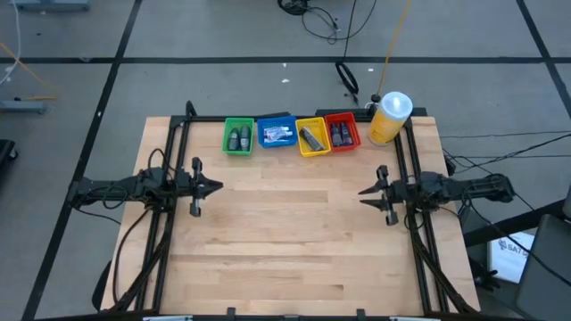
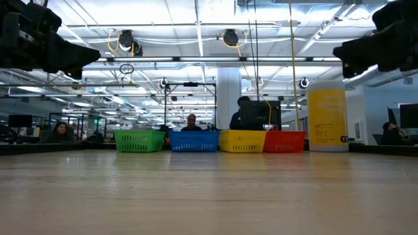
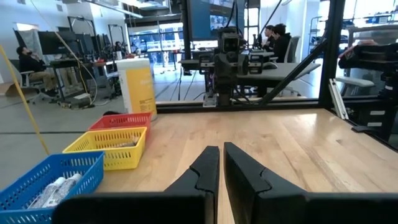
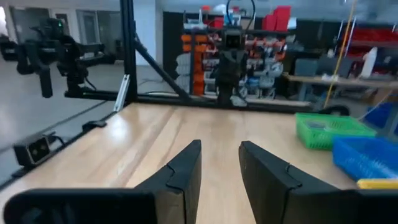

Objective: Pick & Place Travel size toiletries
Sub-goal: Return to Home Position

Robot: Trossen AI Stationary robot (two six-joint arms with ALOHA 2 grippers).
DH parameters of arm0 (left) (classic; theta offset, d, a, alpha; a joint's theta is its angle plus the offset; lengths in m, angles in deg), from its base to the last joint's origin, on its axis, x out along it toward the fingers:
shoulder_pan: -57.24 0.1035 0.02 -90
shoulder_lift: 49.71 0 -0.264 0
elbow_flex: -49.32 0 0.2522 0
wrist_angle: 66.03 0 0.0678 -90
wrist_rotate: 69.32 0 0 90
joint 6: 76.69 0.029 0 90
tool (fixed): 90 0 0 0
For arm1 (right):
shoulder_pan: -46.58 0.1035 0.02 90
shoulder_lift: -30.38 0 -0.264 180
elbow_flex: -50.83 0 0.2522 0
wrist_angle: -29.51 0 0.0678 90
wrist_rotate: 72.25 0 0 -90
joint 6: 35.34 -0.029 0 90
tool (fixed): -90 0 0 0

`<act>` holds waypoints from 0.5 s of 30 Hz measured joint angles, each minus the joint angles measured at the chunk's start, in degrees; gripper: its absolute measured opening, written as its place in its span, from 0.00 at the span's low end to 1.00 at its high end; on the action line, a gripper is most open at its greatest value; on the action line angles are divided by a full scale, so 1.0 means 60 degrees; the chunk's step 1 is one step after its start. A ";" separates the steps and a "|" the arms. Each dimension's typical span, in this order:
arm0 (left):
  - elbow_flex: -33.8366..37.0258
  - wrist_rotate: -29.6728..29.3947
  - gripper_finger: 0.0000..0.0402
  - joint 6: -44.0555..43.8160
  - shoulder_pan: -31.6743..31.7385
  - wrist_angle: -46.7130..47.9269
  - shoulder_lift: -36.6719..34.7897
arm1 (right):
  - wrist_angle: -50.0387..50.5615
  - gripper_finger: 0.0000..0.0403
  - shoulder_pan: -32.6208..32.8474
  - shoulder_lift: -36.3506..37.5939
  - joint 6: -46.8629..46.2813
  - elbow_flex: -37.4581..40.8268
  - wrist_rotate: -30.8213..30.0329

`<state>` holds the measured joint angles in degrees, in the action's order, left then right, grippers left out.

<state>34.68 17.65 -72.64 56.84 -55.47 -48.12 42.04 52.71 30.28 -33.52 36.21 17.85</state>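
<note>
Wooden table (image 1: pixel 294 259) carries everything, with one arm at each side edge, both pointing inward. By the left edge the left gripper (image 1: pixel 214 187) hovers empty, its fingers closed to a thin slit. By the right edge the right gripper (image 1: pixel 364 193) hovers empty too, with a modest gap between its fingers.

Along the far edge, beside the big yellow bottle (image 1: pixel 390 118), four bins stand in a row: green bin (image 1: pixel 237 121), blue bin (image 1: pixel 277 119), yellow bin (image 1: pixel 313 153) and red bin (image 1: pixel 343 117). The travel size toiletries lie inside them: dark bottles (image 1: pixel 238 139) in green and red, white tubes (image 1: pixel 278 135) in blue, a dark piece (image 1: pixel 312 138) in yellow.

Sorting looks finished. The step in hand seems to be the return to rest, so the next move calls only for parking both arms.
</note>
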 joint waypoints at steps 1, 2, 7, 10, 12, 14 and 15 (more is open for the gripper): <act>-0.0004 0.0001 0.06 0.0000 0.0000 0.0009 0.0000 | -0.0003 0.25 0.0003 0.0006 0.0214 0.0004 0.0003; -0.0004 -0.0001 0.06 0.0000 0.0000 0.0012 0.0004 | 0.0000 0.25 0.0004 0.0003 0.0332 0.0004 0.0017; -0.0004 0.0001 0.06 0.0000 0.0000 0.0004 0.0004 | 0.0007 0.25 -0.0134 0.0000 0.0203 0.0004 0.0015; -0.0004 0.0003 0.06 0.0000 0.0000 0.0007 0.0004 | 0.0007 0.25 -0.0360 0.0007 0.0190 0.0010 0.0014; -0.0004 0.0000 0.06 0.0000 0.0000 0.0006 0.0000 | 0.0007 0.25 -0.0568 0.0004 0.0401 0.0011 0.0010; -0.0004 0.0002 0.06 0.0000 0.0000 0.0006 0.0004 | 0.0012 0.25 -0.0786 0.0004 0.0517 0.0011 0.0010; -0.0004 0.0004 0.06 0.0000 0.0000 0.0003 0.0000 | 0.0015 0.25 -0.0900 0.0004 0.0573 0.0011 0.0010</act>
<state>34.66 17.67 -72.64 56.84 -55.45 -48.12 42.13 47.31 30.30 -30.08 36.28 17.91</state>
